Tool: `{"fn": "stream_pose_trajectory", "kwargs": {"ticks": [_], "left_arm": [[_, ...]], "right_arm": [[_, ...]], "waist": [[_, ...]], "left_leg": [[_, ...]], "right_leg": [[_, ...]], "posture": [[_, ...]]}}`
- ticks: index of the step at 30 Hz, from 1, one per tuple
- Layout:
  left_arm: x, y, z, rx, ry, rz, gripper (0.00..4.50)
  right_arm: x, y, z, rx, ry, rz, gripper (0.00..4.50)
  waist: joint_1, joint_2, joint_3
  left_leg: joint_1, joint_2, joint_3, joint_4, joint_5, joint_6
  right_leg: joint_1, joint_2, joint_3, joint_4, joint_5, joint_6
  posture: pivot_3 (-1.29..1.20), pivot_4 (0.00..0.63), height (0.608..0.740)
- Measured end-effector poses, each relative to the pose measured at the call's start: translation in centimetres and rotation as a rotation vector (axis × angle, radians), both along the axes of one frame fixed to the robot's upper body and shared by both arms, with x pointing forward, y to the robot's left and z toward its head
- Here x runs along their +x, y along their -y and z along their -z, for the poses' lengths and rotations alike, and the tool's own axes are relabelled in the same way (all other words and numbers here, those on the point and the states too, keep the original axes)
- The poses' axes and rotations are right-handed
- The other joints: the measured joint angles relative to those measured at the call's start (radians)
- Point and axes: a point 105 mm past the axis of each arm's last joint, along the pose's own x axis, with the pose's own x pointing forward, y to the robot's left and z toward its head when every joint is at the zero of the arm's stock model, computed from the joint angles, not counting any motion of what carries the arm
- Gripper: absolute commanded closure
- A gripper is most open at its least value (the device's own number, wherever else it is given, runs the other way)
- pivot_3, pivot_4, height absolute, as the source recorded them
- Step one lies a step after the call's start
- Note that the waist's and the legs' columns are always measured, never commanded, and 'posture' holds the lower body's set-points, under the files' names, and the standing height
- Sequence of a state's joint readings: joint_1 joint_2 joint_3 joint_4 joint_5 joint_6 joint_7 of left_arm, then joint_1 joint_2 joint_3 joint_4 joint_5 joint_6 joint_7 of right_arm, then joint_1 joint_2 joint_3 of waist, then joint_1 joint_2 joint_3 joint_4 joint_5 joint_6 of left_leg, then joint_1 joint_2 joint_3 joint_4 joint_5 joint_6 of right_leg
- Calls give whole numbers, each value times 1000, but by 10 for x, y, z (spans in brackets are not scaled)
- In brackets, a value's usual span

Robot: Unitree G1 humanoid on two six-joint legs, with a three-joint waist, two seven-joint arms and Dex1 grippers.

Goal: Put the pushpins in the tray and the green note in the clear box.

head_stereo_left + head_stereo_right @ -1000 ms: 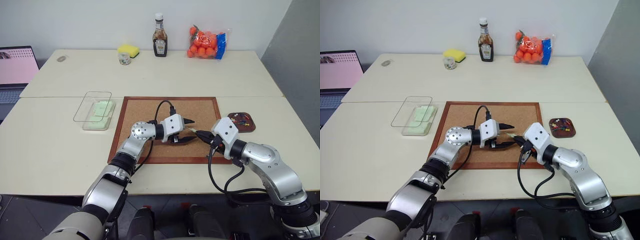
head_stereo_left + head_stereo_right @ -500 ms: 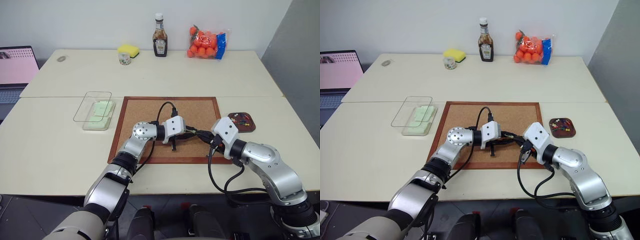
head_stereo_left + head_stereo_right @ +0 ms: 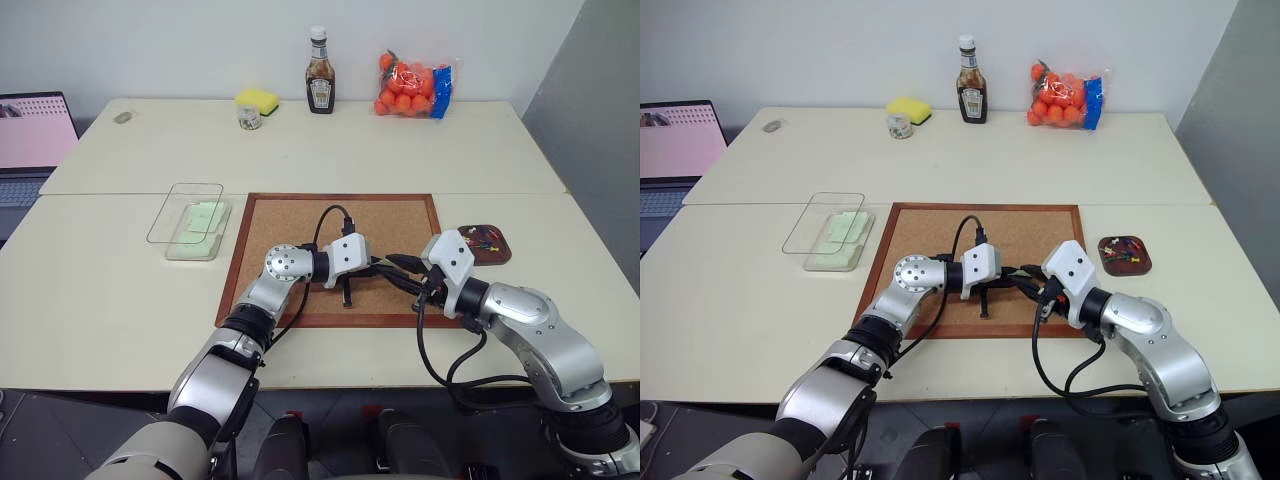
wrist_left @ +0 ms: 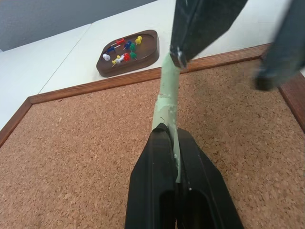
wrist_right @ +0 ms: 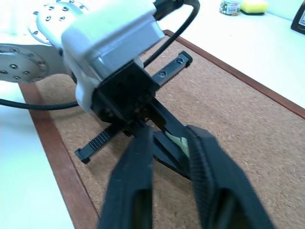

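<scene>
Handover of green note (image 4: 167, 102) above corkboard (image 3: 300, 235), right to left.
Left jaws (image 4: 172, 143) clamped on note's near end; right jaws (image 5: 167, 143) apart, straddling it. Advise holding left grip while right withdraws, then carrying to clear box (image 3: 190, 220).

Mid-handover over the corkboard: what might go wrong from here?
1. The left tool pinches only the edge of the green note; with the right tool open around it, the paper may tear or slip onto the corkboard.
2. The note looks creased lengthwise, so it may not lie flat in the clear box, which already holds green paper.
3. The tools sit close together and could collide on retreat.
</scene>
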State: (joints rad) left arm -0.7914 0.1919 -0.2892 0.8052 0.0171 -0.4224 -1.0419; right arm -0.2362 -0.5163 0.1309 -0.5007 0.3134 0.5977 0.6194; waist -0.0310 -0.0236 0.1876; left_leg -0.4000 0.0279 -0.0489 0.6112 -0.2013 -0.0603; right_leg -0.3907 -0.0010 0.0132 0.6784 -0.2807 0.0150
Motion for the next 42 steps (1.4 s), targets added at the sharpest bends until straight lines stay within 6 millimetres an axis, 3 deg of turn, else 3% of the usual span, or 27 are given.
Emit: {"fn": "stream_pose_trajectory", "kwargs": {"ticks": [7, 10, 15, 21, 24, 28, 31, 36, 42], "left_arm": [[2, -3, 0, -2, -9, -15, 4500], [8, -12, -10, -26, -11, -54, 4500], [20, -51, -51, -112, 20, -204, 4500], [14, -115, -95, -175, -18, -483, 4500], [7, -153, -104, -185, -52, -696, 4500], [6, -211, -104, -242, -121, -1056, 4500], [8, -235, -94, -250, -173, -1224, 4500], [17, -256, -79, -227, -257, -1371, 4500], [30, -264, -75, -220, -348, -1441, 4500]], "right_arm": [[-10, 7, -13, -40, 25, -67, 1192], [-10, 12, -16, -75, 37, -75, 517], [-7, 11, -31, -109, 81, -99, 517], [1, -3, -60, -117, 168, -150, 517], [8, -13, -73, -90, 200, -185, 517], [15, -32, -69, -71, 184, -273, 517], [18, -49, -67, -74, 191, -331, 517], [21, -64, -70, -68, 216, -389, 517], [21, -70, -69, -71, 220, -417, 517]], "waist": [[0, 0, 0], [-2, 0, 0], [-6, 0, 0], [-9, -2, 2], [-12, -2, 2], [-9, -3, 3], [-1, -4, 3], [6, -8, 6], [3, -9, 6]], "left_leg": [[0, 0, 0, 0, 0, 0], [0, 0, 0, 0, 0, 0], [0, 1, 0, 0, 0, 0], [1, 2, -2, 0, 0, 0], [1, 2, -2, 0, 0, 0], [1, 2, -2, 0, 0, 0], [0, 1, -3, 0, 0, 0], [0, 1, -4, 0, 0, 0], [0, 1, -3, 0, 0, 0]], "right_leg": [[0, 0, 0, 0, 0, 0], [0, 0, 0, 0, 0, 0], [0, 1, 0, 1, 0, 0], [0, 1, 1, 1, 0, 0], [0, 0, 1, 1, 0, 0], [0, 0, 1, 1, 0, 0], [0, 0, 1, 1, 0, 0], [0, -1, 0, 1, 0, -1], [-1, -1, 1, 1, 0, -1]], "posture": [[0, 150, 740], [0, 150, 740], [0, 150, 740], [0, 150, 740], [0, 150, 740], [0, 150, 740], [0, 150, 740], [0, 150, 740], [0, 150, 740]]}}
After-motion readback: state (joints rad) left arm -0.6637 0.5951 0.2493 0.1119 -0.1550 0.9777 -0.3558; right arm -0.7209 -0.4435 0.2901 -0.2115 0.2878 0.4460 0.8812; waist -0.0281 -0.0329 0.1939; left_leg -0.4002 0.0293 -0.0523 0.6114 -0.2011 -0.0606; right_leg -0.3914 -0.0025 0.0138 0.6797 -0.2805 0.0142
